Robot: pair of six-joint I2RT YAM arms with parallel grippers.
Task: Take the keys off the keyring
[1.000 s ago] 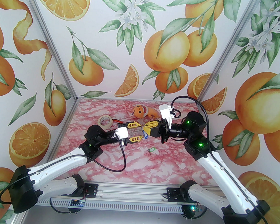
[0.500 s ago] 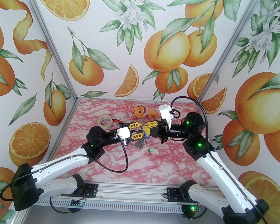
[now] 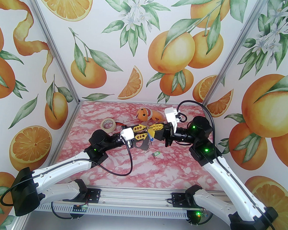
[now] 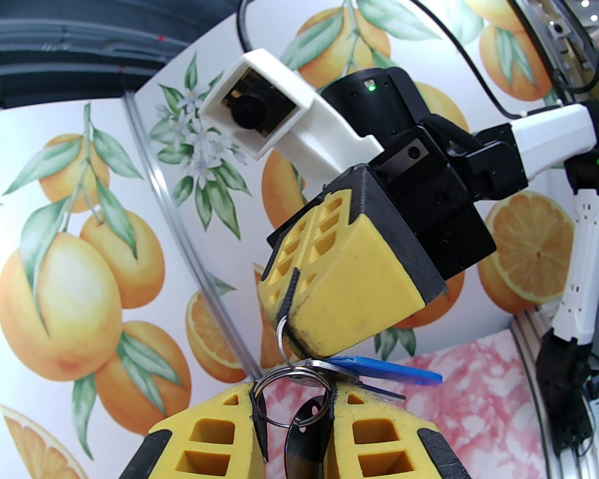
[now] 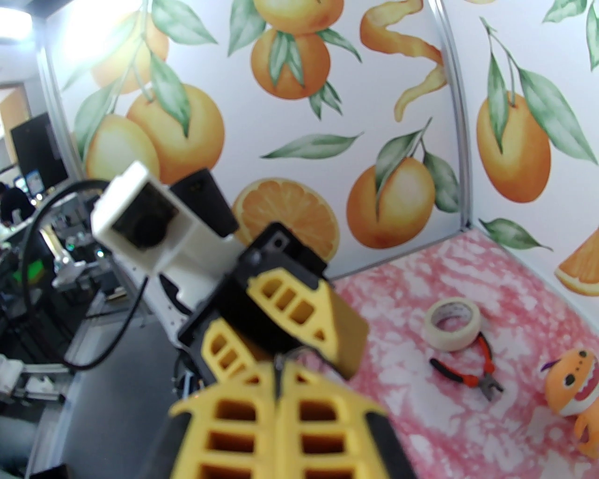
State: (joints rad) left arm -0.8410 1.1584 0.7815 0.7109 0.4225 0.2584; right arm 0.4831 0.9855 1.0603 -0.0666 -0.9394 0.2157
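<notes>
Orange-print walls box in a pink marbled bench [image 3: 179, 166]; above its middle the two arms meet tip to tip. The right gripper [image 4: 286, 322] has its jaws pressed together on the small ring of the blue key [image 4: 388, 372]. The left gripper [image 4: 292, 404] has its jaws a narrow gap apart with the keyring [image 4: 302, 444] between them; whether they pinch it yet I cannot tell. The keyring hangs down from the meeting point on the left arm's side, so that arm is nearer. The blue key's long axis lies near level, crosswise to the line of the arms, free end toward the near edge. The green key [image 3: 155, 154] lies loose on the bench, near but apart. Parting them likely means pulling along that line.
</notes>
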